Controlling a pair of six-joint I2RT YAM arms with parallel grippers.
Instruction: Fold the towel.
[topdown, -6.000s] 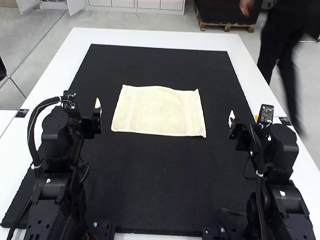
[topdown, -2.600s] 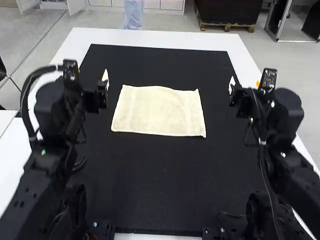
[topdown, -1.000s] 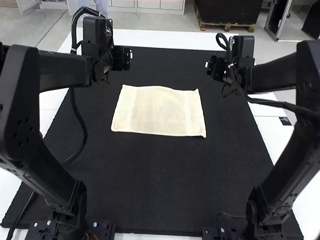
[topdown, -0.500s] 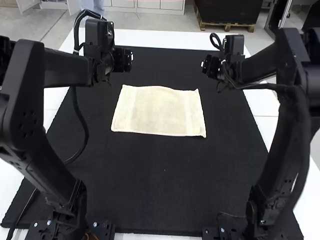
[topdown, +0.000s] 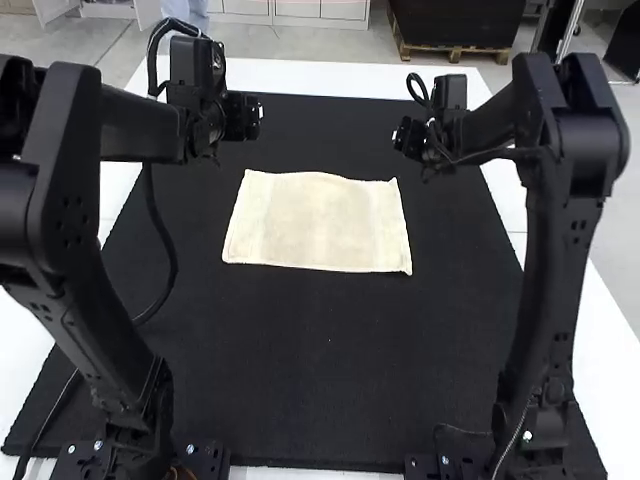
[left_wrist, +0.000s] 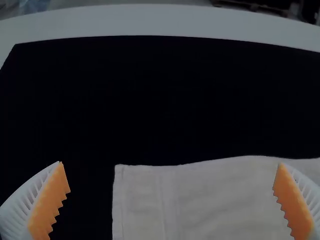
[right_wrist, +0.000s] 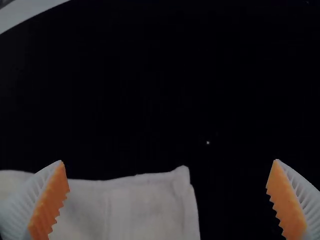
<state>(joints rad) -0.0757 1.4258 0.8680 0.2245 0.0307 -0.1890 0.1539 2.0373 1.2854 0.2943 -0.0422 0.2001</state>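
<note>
One black mat (topdown: 320, 370) | white table (topdown: 330, 78) beneath | cream towel (topdown: 318, 222) spread

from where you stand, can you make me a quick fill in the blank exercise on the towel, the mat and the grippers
The cream towel lies on a mat whose colour is ____.
The table beneath that mat is coloured ____.
On the fingers of the left gripper and the right gripper, the pads are coloured ____.
The number of grippers holding the towel is ____.

Missing words: black; white; orange; zero
</note>
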